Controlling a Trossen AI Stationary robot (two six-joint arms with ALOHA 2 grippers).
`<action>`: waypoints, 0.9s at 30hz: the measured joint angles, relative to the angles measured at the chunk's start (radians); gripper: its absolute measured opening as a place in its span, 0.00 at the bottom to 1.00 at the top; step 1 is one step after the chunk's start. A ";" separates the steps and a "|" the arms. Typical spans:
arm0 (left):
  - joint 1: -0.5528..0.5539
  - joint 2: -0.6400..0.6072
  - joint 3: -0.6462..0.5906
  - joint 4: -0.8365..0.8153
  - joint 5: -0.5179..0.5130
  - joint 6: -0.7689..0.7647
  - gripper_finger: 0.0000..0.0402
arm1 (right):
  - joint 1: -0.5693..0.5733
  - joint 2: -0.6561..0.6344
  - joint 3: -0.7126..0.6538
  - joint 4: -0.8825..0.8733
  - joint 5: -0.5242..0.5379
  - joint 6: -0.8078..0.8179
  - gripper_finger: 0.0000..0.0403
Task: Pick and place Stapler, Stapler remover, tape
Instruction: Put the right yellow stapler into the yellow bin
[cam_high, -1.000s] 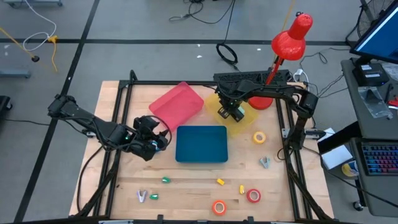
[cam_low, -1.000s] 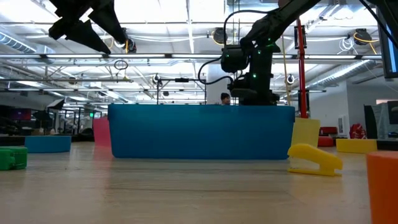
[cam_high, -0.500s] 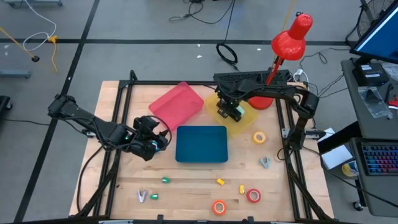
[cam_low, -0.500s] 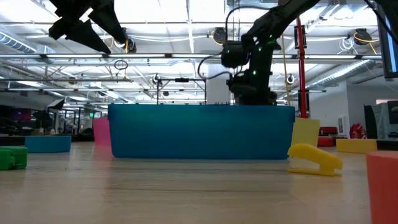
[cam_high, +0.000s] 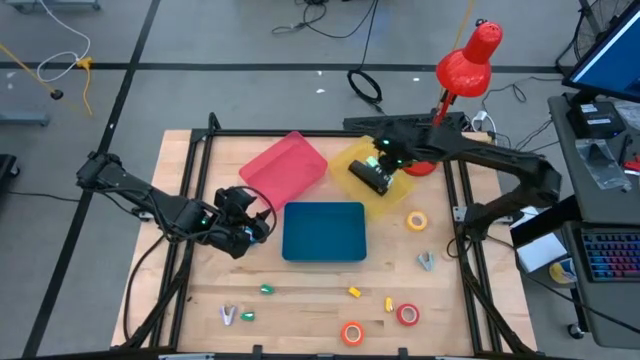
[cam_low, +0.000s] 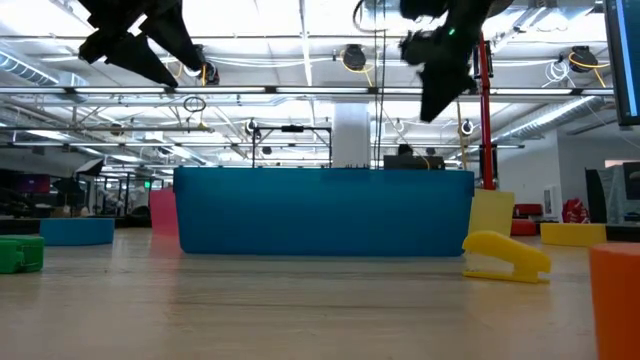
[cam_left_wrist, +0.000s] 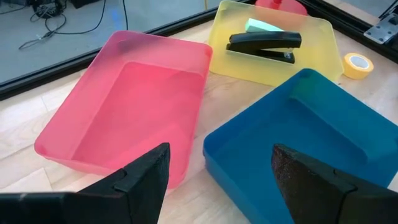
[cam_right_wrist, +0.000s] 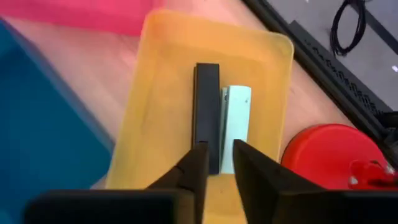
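Observation:
The black stapler (cam_right_wrist: 207, 115) lies flat on the floor of the yellow tray (cam_high: 395, 200), with a pale green stapler (cam_right_wrist: 235, 121) alongside it. My right gripper (cam_right_wrist: 221, 155) hangs above them, pointing down, its fingers a narrow gap apart with nothing between them. A yellow tape roll (cam_high: 416, 220) lies right of the blue tray; a red roll (cam_high: 407, 314) and an orange roll (cam_high: 351, 333) lie near the front edge. Stapler removers (cam_high: 427, 261) (cam_high: 229, 316) rest on the table. My left gripper (cam_left_wrist: 221, 180) waits open, left of the blue tray.
A pink tray (cam_high: 285, 168) and a blue tray (cam_high: 324, 231) stand mid-table, next to the yellow one. A red lamp (cam_high: 465, 60) stands with its base (cam_high: 420, 165) just right of the yellow tray. Small green (cam_high: 267, 290) and yellow (cam_high: 353, 292) bits lie near the front.
My right gripper has risen out of the yellow tray and drawn back a little toward the table's far right. The black stapler, which the gripper covered before, now shows lying in the tray.

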 joint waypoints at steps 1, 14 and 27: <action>0.000 0.000 0.000 0.000 0.000 0.000 0.68 | 0.013 -0.030 -0.012 -0.019 0.000 0.017 0.11; 0.000 0.000 0.000 -0.006 0.043 0.025 0.68 | 0.191 -0.352 -0.292 -0.310 -0.006 0.434 0.01; 0.000 0.000 0.000 -0.006 0.049 0.028 0.68 | 0.448 -0.509 -0.490 -0.292 -0.158 0.661 0.00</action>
